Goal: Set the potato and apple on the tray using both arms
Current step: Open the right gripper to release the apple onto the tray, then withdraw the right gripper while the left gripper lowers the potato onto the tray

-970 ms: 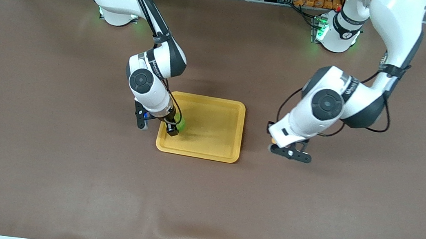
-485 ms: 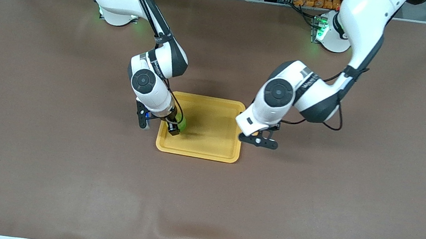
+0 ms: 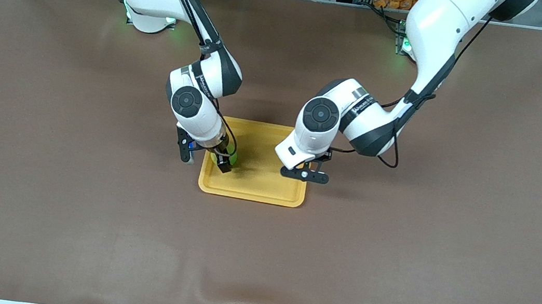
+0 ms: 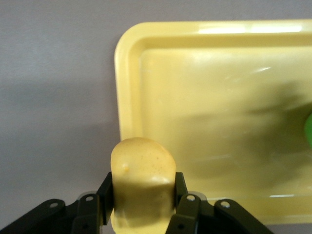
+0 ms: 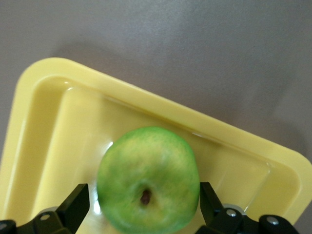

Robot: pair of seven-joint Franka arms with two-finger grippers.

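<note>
Two firm, smooth, roundish lumps: potato [image 4: 142, 180] pinched mid-body by left gripper [image 4: 141, 204]; apple [image 5: 148, 179] on tray [image 5: 39, 97] between spread right gripper [image 5: 141, 209] fingers.

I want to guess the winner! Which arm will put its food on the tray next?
Probably the left. Its pincer grips the potato right at the tray rim. The right pincer has already opened around the apple, which sits in the tray.

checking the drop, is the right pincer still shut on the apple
No, the right pincer stands open, fingers clear of the apple in the tray.
</note>
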